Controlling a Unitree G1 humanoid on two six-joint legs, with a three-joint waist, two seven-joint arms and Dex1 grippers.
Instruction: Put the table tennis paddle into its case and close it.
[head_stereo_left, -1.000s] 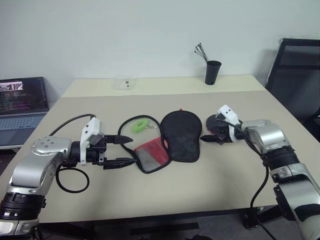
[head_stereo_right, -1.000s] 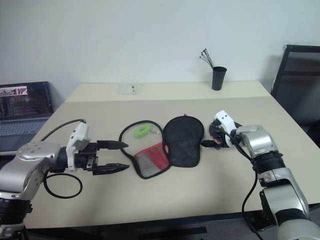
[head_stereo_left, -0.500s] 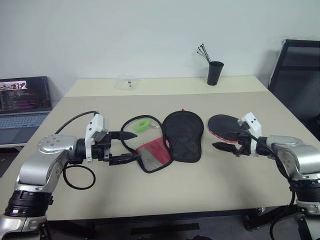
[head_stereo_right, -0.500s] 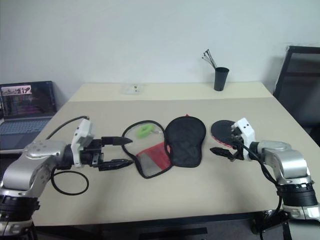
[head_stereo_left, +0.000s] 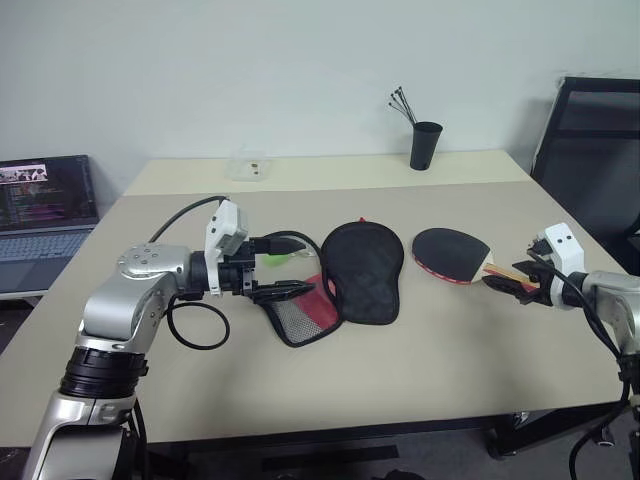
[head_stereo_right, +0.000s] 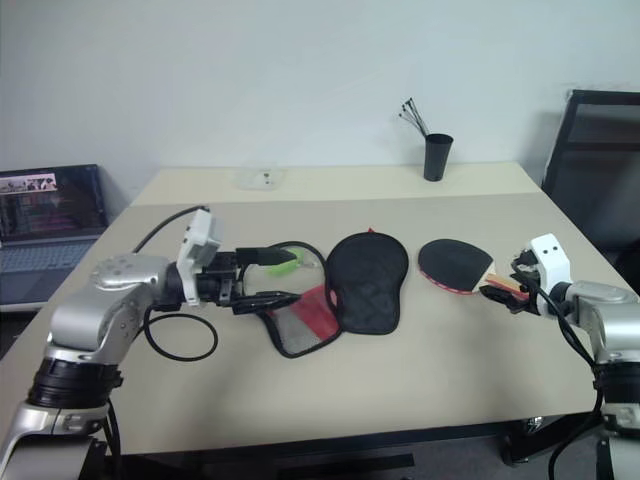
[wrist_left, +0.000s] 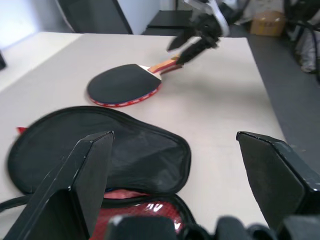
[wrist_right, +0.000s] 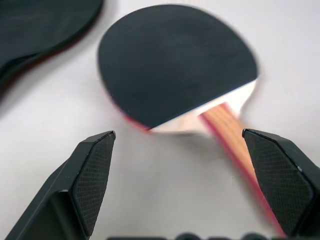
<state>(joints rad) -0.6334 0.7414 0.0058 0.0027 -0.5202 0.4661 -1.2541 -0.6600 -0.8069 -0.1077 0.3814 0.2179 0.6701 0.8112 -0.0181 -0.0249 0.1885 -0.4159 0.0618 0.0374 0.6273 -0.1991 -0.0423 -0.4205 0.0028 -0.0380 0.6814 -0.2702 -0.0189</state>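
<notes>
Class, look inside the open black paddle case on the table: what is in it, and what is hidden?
The case lies open, showing a red lining and mesh pocket, with no paddle inside; the table tennis paddle lies beside it. The spread black flap covers whatever is beneath it.

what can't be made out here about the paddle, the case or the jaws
- Black zip fabric case: head views, its inner lining under the folded-open flap is hidden; the red panel end is partly covered by the left gripper.
- Black-rubber table tennis paddle: head views, the handle end is hidden by the right gripper; contact cannot be told.
- Small green object: too small and partly hidden behind the left gripper to identify.
</notes>
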